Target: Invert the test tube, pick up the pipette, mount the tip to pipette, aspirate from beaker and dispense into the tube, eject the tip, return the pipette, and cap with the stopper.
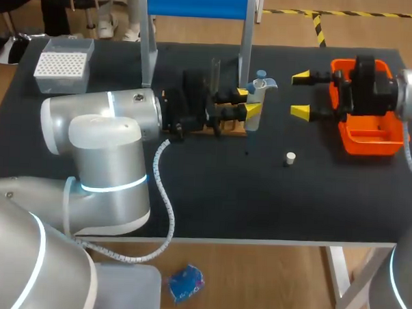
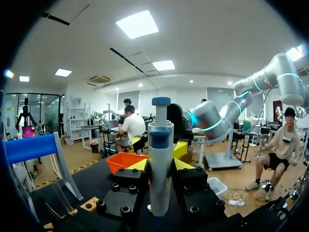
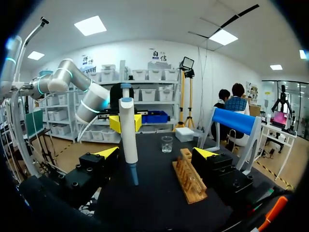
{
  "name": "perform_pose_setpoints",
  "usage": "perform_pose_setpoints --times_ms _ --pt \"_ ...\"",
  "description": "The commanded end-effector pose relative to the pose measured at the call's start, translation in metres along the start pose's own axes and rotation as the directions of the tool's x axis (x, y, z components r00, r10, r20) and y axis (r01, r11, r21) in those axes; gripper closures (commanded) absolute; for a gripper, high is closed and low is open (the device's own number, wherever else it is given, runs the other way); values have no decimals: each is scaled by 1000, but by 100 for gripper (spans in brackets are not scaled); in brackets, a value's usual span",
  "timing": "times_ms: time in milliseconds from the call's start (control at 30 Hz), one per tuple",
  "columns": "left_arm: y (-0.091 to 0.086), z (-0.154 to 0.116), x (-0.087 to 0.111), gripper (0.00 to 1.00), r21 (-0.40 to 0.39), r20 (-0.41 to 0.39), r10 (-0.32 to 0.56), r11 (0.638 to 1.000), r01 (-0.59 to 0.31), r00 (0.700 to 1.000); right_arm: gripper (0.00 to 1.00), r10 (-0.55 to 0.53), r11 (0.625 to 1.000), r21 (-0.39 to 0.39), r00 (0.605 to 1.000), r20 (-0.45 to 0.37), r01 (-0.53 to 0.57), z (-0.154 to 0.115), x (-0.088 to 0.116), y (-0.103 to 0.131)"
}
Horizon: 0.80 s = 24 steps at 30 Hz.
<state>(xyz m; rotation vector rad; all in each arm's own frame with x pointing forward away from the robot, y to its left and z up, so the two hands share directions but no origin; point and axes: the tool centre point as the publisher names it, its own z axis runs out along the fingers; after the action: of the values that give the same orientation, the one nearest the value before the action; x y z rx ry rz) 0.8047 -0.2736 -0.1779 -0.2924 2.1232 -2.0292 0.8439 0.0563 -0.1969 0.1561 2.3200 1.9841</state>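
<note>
My left gripper is shut on the white pipette with a blue top, holding it upright above the right end of the wooden rack. The left wrist view shows the pipette standing between the black finger blocks. A clear test tube stands upright in the rack. My right gripper is open and empty, to the right of the pipette and facing it. From the right wrist, the pipette is ahead of my open gripper, with the beaker and rack beyond. The white stopper lies on the table.
An orange tray sits under my right wrist at the right. The white tip box is at the far left corner. A blue-topped metal stand rises at the back, behind the rack.
</note>
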Motion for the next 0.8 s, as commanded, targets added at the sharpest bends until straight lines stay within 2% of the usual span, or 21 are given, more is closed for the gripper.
perform_pose_setpoints --times_ms 33,67,233,267,367,433,533,800 --pt "1 1 2 100 3 6 1 1000 -1 1000 0 17 1000 8 1000 14 -17 1 -5 1" --pt "1 1 2 100 3 6 1 1000 -1 1000 0 29 999 39 999 33 -30 3 -13 4" --pt "1 1 2 100 3 6 1 1000 -1 1000 0 -26 998 56 999 36 24 8 -57 31" --pt "1 1 2 100 3 6 1 1000 -1 1000 0 -27 997 70 999 39 24 11 -71 39" --pt "1 1 2 100 3 6 1 1000 -1 1000 0 -44 994 102 999 30 40 23 -97 58" --pt "1 1 2 100 3 6 1 1000 -1 1000 0 -44 990 134 998 54 37 33 -117 65" --pt "1 1 2 100 3 6 1 1000 -1 1000 0 -26 986 169 997 73 14 53 -144 70" --pt "1 1 2 100 3 6 1 1000 -1 1000 0 0 977 212 991 137 -29 102 -189 70"
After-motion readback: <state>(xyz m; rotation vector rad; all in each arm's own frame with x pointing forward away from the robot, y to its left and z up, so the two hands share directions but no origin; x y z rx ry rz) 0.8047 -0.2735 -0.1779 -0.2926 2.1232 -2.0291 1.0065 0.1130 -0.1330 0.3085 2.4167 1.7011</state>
